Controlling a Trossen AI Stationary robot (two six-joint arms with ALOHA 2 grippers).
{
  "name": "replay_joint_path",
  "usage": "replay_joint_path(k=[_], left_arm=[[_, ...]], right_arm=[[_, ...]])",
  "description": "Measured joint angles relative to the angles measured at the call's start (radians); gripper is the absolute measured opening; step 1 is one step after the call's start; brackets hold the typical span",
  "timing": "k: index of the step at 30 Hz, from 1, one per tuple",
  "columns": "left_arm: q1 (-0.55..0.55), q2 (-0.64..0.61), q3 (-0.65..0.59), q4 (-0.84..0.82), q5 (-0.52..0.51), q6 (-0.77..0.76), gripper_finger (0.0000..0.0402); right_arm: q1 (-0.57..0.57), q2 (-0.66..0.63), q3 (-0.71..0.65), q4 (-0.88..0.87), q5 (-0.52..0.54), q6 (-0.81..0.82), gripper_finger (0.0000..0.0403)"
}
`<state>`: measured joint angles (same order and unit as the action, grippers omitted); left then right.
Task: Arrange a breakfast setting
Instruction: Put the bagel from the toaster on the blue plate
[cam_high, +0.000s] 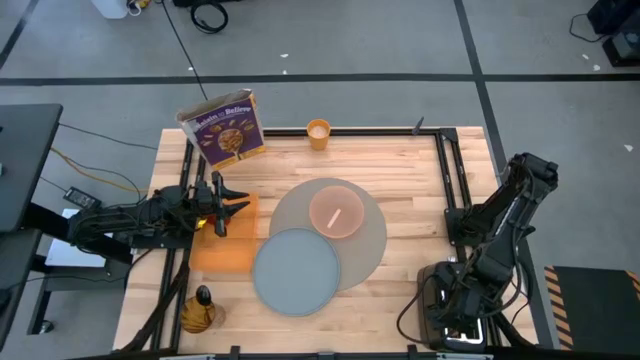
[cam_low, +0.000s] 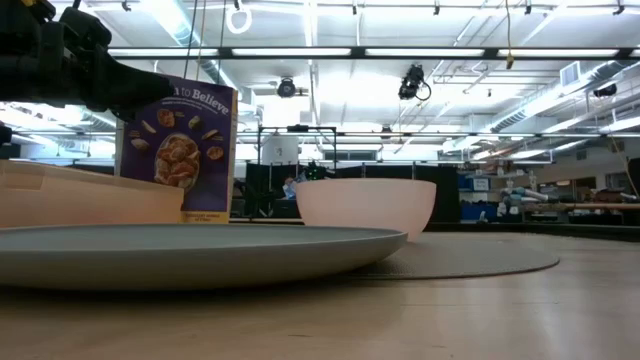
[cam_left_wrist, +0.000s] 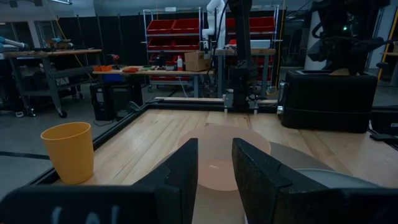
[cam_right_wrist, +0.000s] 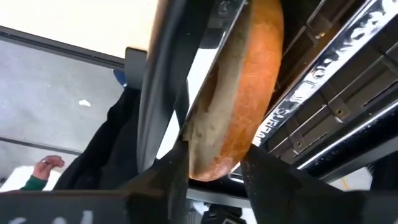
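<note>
Overhead, item 1: mat (cam_high: 372, 245), the landmark, lies mid-table as base of the setting. Bowl (cam_high: 336, 211) sits on the mat's far half. Plate (cam_high: 296, 270) overlaps the mat's near-left edge, likely kept bare for food. Cup (cam_high: 318, 133) stands well beyond the mat at the table's far edge, not yet brought in. Cereal box (cam_high: 225, 127) stands far-left of the mat. Orange bin stands just left of the mat. Left gripper (cam_high: 228, 207) hovers over that bin, fingers pointing toward the mat, gap narrow, empty. Right gripper (cam_high: 447, 322) reaches down into the toaster (cam_high: 455, 305) near-right of the mat, evidently to fetch toast.

Table level, item 2: plate (cam_low: 190, 250) rim fills the foreground. Bowl (cam_low: 366, 205) stands upright behind it on the mat (cam_low: 470, 255). Box (cam_low: 178, 150) is upright on the left.

Left wrist, item 3: 2 fingers (cam_left_wrist: 186, 171) set narrowly apart with nothing between, aimed at the bowl (cam_left_wrist: 221, 158). Cup (cam_left_wrist: 68, 152) is off to one side, toaster (cam_left_wrist: 326, 99) beyond the mat.

Right wrist, item 4: toast (cam_right_wrist: 239, 87) stands on edge in the toaster slot (cam_right_wrist: 336, 93). Right gripper (cam_right_wrist: 214, 168) fingers flank its crust; whether they grip it I cannot tell. A person's hand (cam_right_wrist: 46, 167) shows far below.
</note>
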<state>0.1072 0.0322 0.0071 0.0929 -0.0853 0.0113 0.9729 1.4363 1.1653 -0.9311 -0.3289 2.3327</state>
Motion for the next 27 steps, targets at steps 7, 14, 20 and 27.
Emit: replay_joint_path(k=[7,14,20,27], left_arm=[[0.0,0.0,0.0,0.0,0.0,0.0,0.0107],[0.0,0.0,0.0,0.0,0.0,0.0,0.0107],[0.0,0.0,0.0,0.0,0.0,0.0,0.0107],[0.0,0.0,0.0,0.0,0.0,0.0,0.0107]], right_arm=[[-0.001,-0.009,-0.009,-0.005,-0.006,0.002,0.0087],[0.0,-0.064,0.029,-0.049,-0.009,0.007,0.0044],[-0.001,-0.154,0.101,-0.134,-0.085,0.032,0.0048],[0.001,-0.262,0.149,-0.162,-0.127,0.073,0.0046]])
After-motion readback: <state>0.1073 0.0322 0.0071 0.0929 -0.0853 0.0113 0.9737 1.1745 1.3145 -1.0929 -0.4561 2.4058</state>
